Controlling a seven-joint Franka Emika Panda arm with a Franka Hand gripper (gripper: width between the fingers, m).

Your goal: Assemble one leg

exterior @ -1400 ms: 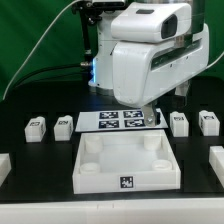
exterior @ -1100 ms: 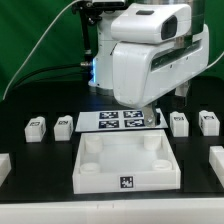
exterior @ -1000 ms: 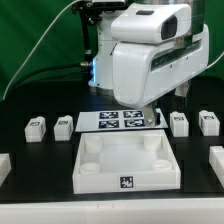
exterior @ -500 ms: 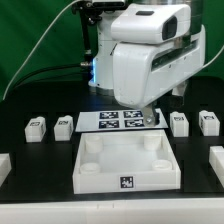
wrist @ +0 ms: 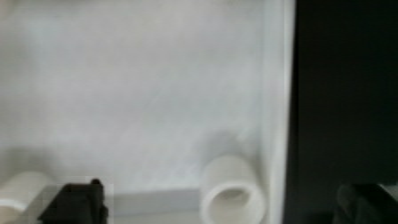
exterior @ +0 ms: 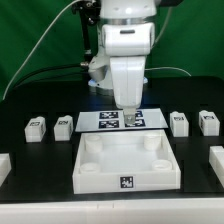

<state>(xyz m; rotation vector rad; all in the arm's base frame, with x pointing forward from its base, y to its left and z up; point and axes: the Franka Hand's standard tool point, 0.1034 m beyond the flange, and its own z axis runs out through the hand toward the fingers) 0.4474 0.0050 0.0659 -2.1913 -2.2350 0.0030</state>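
Observation:
Four small white legs with tags lie on the black table: two at the exterior view's left (exterior: 36, 127) (exterior: 63, 126) and two at its right (exterior: 179, 122) (exterior: 208, 122). My gripper (exterior: 129, 119) hangs straight down over the large white tray (exterior: 90, 170). It touches no leg. In the wrist view the gripper (wrist: 222, 205) is open and empty, its dark fingertips (wrist: 75, 203) wide apart. Below them lies the blurred tray floor (wrist: 143, 90) with a round corner socket (wrist: 231, 190).
White parts lie at the exterior view's left edge (exterior: 4, 165) and right edge (exterior: 217, 160). The robot's base and cables stand at the back before a green curtain.
The arm's head has swung from a broad, tilted pose at the exterior view's right to a narrow upright pose over the large white tray. No part has moved.

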